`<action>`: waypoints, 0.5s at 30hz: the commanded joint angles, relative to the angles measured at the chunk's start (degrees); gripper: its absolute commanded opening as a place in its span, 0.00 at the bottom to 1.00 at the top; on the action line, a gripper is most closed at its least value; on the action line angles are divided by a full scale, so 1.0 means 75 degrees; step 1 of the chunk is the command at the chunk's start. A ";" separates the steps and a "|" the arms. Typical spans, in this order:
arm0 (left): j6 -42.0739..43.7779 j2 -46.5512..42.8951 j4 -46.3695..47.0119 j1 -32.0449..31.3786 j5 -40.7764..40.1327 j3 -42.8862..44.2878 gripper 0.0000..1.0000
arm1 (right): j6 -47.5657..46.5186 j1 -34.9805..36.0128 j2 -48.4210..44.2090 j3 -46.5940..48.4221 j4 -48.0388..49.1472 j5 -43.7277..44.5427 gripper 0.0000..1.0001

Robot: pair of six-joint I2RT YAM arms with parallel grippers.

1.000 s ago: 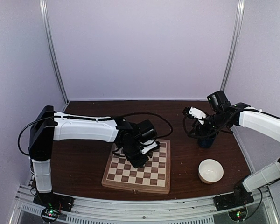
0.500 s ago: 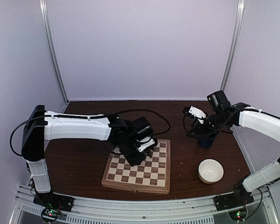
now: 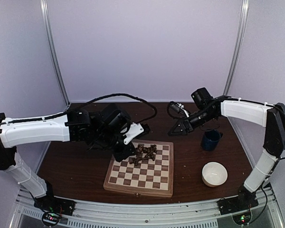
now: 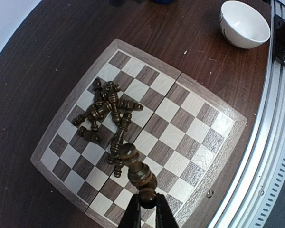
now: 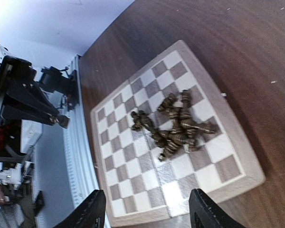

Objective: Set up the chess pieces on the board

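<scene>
The board (image 3: 147, 183) lies at the table's near middle. A pile of dark chess pieces (image 3: 145, 152) lies toppled on its far squares. It shows in the left wrist view (image 4: 107, 113) and the right wrist view (image 5: 176, 126) too. My left gripper (image 4: 147, 203) is shut on the base of one dark piece (image 4: 137, 170) and holds it above the board (image 4: 173, 135). In the top view the left gripper (image 3: 124, 153) is at the board's far left edge. My right gripper (image 3: 177, 129) hovers beyond the board's far right corner. It is open and empty (image 5: 147, 214) above the board (image 5: 133, 161).
A dark blue cup (image 3: 210, 140) stands right of the board. A white bowl (image 3: 214, 174) sits nearer on the right and shows in the left wrist view (image 4: 244, 23). Purple walls enclose the dark brown table. A metal rail runs along the near edge.
My left arm has drawn back to the left and uncovered the pile of pieces. My right arm has swung left from the blue cup toward the board's far corner.
</scene>
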 commanded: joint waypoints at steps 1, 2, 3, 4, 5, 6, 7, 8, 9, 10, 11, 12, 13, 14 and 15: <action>-0.0167 -0.0197 0.0862 0.0021 0.0203 -0.0170 0.00 | 0.1515 0.0671 0.0358 0.0678 0.0148 -0.1382 0.64; -0.0233 -0.0211 0.0972 0.0025 0.0226 -0.0198 0.00 | 0.1733 0.0815 0.0453 0.0805 0.0204 -0.1410 0.63; -0.0297 -0.0248 0.1078 0.0022 0.0228 -0.0240 0.00 | 0.1848 0.0943 0.0547 0.0931 0.0207 -0.1431 0.63; -0.0353 -0.0273 0.1195 0.0024 0.0229 -0.0288 0.00 | 0.1935 0.1066 0.0633 0.1039 0.0204 -0.1457 0.63; -0.0388 -0.0304 0.1273 0.0030 0.0459 -0.0319 0.00 | 0.2018 0.1173 0.0700 0.1107 0.0239 -0.1487 0.62; -0.0429 -0.0305 0.1319 0.0032 0.0518 -0.0328 0.00 | 0.2107 0.1265 0.0746 0.1150 0.0286 -0.1521 0.62; -0.0457 -0.0320 0.1333 0.0022 0.0542 -0.0328 0.00 | 0.2173 0.1348 0.0780 0.1164 0.0334 -0.1551 0.61; -0.0464 -0.0320 0.1352 0.0023 0.0564 -0.0341 0.00 | 0.2203 0.1425 0.0809 0.1178 0.0349 -0.1556 0.60; -0.0475 -0.0349 0.1379 0.0024 0.0574 -0.0372 0.00 | 0.2207 0.1516 0.0824 0.1194 0.0345 -0.1551 0.59; -0.0497 -0.0399 0.1435 0.0021 0.0584 -0.0405 0.00 | 0.2207 0.1578 0.0839 0.1190 0.0362 -0.1528 0.58; -0.0527 -0.0449 0.1508 0.0021 0.0607 -0.0462 0.00 | 0.2207 0.1640 0.0863 0.1196 0.0370 -0.1491 0.57; -0.0559 -0.0499 0.1580 0.0024 0.0639 -0.0516 0.00 | 0.2226 0.1696 0.0871 0.1196 0.0402 -0.1456 0.57; -0.0584 -0.0526 0.1641 0.0023 0.0684 -0.0562 0.00 | 0.2246 0.1753 0.0882 0.1220 0.0429 -0.1417 0.56; -0.0601 -0.0548 0.1704 0.0021 0.0725 -0.0586 0.00 | 0.2259 0.1813 0.0912 0.1254 0.0453 -0.1372 0.55; -0.0606 -0.0563 0.1726 0.0024 0.0757 -0.0602 0.00 | 0.2250 0.1872 0.0943 0.1321 0.0424 -0.1315 0.54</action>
